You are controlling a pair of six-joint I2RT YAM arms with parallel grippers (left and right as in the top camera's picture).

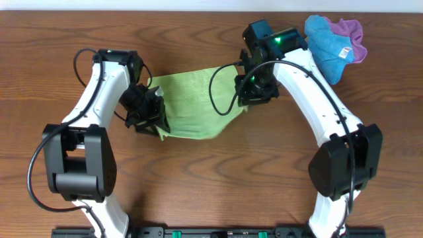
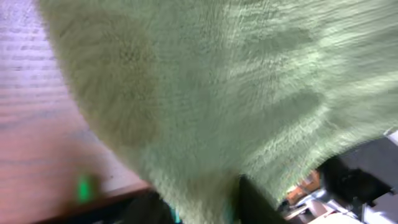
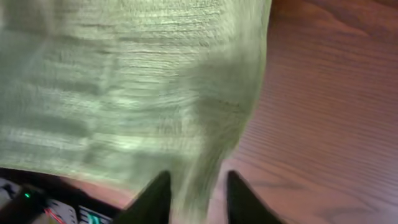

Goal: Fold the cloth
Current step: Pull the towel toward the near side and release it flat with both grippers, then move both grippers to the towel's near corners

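The lime yellow-green cloth [image 1: 192, 99] hangs stretched between my two grippers over the middle of the table, its lower edge sagging. My left gripper [image 1: 151, 114] is opening on the cloth's left corner. In the left wrist view the cloth [image 2: 217, 93] fills most of the frame and runs down between the fingers [image 2: 205, 208]. My right gripper [image 1: 254, 89] is opening on the cloth's right corner. In the right wrist view the cloth [image 3: 124, 81] bunches between the two dark fingertips [image 3: 196, 199]. Both wrist views are blurred.
A bright blue cloth [image 1: 327, 43] with a white tag lies crumpled at the back right, with a purple cloth [image 1: 353, 32] beside it, just behind the right arm. The brown wooden table [image 1: 211, 185] shows in front of the cloth.
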